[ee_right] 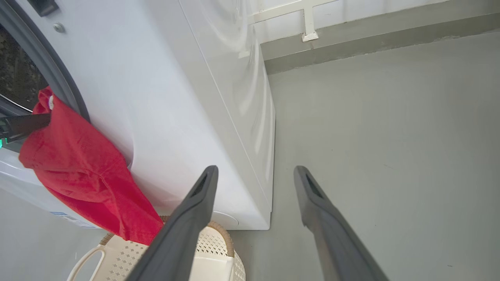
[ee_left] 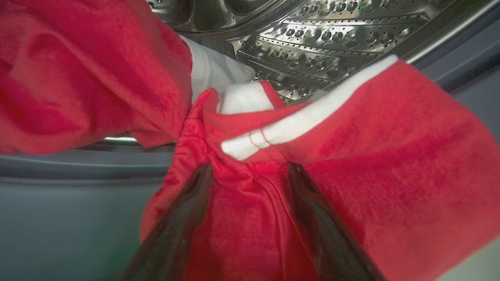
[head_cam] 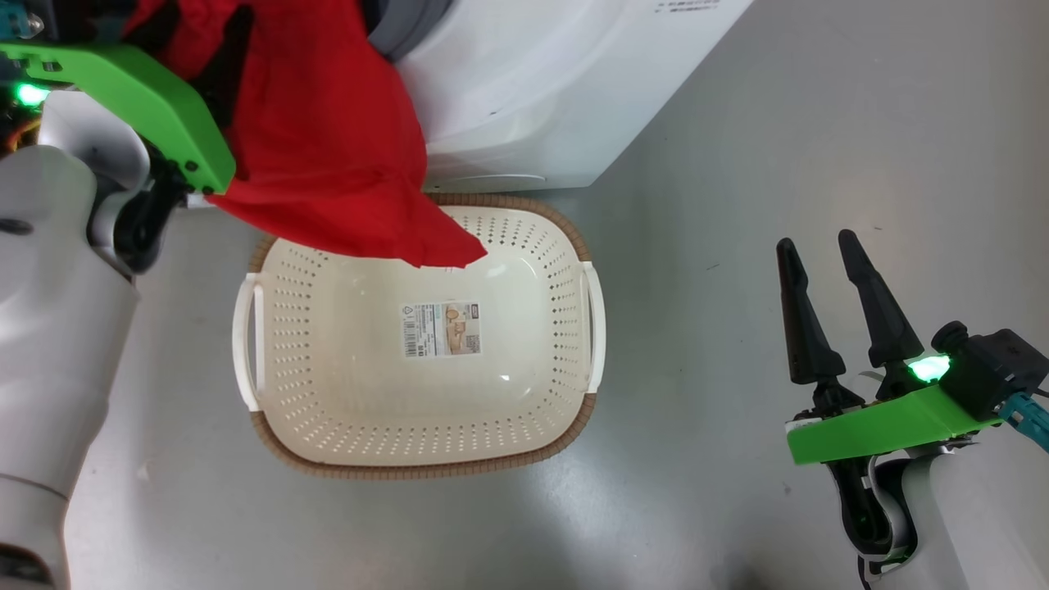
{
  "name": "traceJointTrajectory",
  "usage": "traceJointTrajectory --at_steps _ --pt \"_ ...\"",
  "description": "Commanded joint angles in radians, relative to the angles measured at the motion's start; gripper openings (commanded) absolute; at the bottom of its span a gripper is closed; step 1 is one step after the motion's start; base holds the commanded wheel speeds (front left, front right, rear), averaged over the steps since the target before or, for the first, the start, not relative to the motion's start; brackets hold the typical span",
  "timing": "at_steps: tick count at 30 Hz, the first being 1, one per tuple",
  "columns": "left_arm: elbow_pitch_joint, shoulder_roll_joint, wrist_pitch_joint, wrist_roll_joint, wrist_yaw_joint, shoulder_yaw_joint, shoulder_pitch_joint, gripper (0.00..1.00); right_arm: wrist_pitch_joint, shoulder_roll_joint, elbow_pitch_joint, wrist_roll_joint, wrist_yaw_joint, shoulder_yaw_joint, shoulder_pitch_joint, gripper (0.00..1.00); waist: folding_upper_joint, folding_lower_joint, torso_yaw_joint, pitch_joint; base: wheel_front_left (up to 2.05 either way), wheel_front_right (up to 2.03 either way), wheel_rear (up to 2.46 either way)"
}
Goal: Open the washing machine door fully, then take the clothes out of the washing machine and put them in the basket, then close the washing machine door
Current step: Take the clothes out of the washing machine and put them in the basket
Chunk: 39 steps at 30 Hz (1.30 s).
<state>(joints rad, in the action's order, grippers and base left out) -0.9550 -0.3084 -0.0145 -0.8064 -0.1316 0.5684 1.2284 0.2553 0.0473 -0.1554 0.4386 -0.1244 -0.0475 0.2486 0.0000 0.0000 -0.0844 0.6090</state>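
two left hand (ee_left: pixel 250 169) fingers (ee_left: pixel 183 226) spread, clothes (ee_left: pixel 390 156) bunched between

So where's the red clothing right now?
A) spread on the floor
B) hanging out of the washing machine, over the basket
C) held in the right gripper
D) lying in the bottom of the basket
B: the clothes hang from the opening of the washing machine, over the basket, whose bottom holds no fabric.
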Motion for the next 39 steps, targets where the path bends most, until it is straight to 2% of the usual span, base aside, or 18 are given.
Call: traceJointTrajectory --at_steps 1,2,3,4,5,15,21,25,30,34,39 --pt "0.003 -0.048 0.009 -0.013 0.001 -0.006 0.029 1.00 0.006 0.003 0.026 0.005 -0.006 -0.026 -0.005 1.00 0.0000 0.0000 -0.004 -0.001 0.00 0.00 0.00" --pt "-0.005 -0.048 0.013 -0.020 0.001 0.003 0.032 0.74 0.006 0.003 0.026 0.006 -0.006 -0.026 -0.006 1.00 0.0000 0.0000 -0.004 -0.002 0.00 0.00 0.00" --pt "-0.011 -0.047 0.017 -0.027 0.001 0.012 0.036 0.44 0.006 0.003 0.026 0.006 -0.006 -0.026 -0.006 1.00 0.0000 0.0000 -0.005 -0.003 0.00 0.00 0.00" --pt "-0.017 -0.047 0.022 -0.034 0.001 0.021 0.039 0.29 0.006 0.003 0.025 0.006 -0.006 -0.025 -0.007 1.00 0.0000 0.0000 -0.005 -0.004 0.00 0.00 0.00" --pt "-0.022 -0.047 0.028 -0.041 0.001 0.029 0.041 0.00 0.006 0.003 0.025 0.006 -0.006 -0.025 -0.007 1.00 0.0000 0.0000 -0.006 -0.005 0.00 0.00 0.00" --pt "-0.028 -0.046 0.114 -0.113 0.001 0.091 0.035 0.00 0.006 0.003 0.027 0.001 -0.006 -0.011 -0.008 1.00 0.0000 0.0000 0.011 -0.012 0.00 0.00 0.00" --pt "0.025 -0.054 0.242 -0.174 0.001 0.100 -0.024 0.00 0.006 0.003 0.025 -0.001 -0.006 -0.002 -0.016 1.00 0.0000 0.0000 0.030 -0.030 0.00 0.00 0.00" --pt "0.090 -0.067 0.274 -0.186 0.001 0.087 -0.094 0.00 0.006 0.003 0.027 -0.003 -0.006 0.005 -0.026 1.00 0.0000 0.0000 0.041 -0.043 0.00 0.00 0.00" --pt "0.259 -0.075 0.276 -0.110 0.001 -0.075 -0.224 0.00 0.006 0.003 0.030 -0.007 -0.006 0.016 -0.035 1.00 0.0000 0.0000 0.057 -0.054 0.00 0.00 0.00" --pt "0.386 -0.041 0.276 -0.026 0.001 -0.188 -0.366 0.00 0.006 0.003 0.027 -0.010 -0.006 0.019 -0.040 1.00 0.0000 0.0000 0.066 -0.063 0.00 0.00 0.00" --pt "0.510 0.001 0.276 0.052 0.001 -0.265 -0.518 0.00 0.006 0.003 0.026 -0.011 -0.006 0.015 -0.044 1.00 0.0000 0.0000 0.070 -0.068 0.00 0.00 0.00"
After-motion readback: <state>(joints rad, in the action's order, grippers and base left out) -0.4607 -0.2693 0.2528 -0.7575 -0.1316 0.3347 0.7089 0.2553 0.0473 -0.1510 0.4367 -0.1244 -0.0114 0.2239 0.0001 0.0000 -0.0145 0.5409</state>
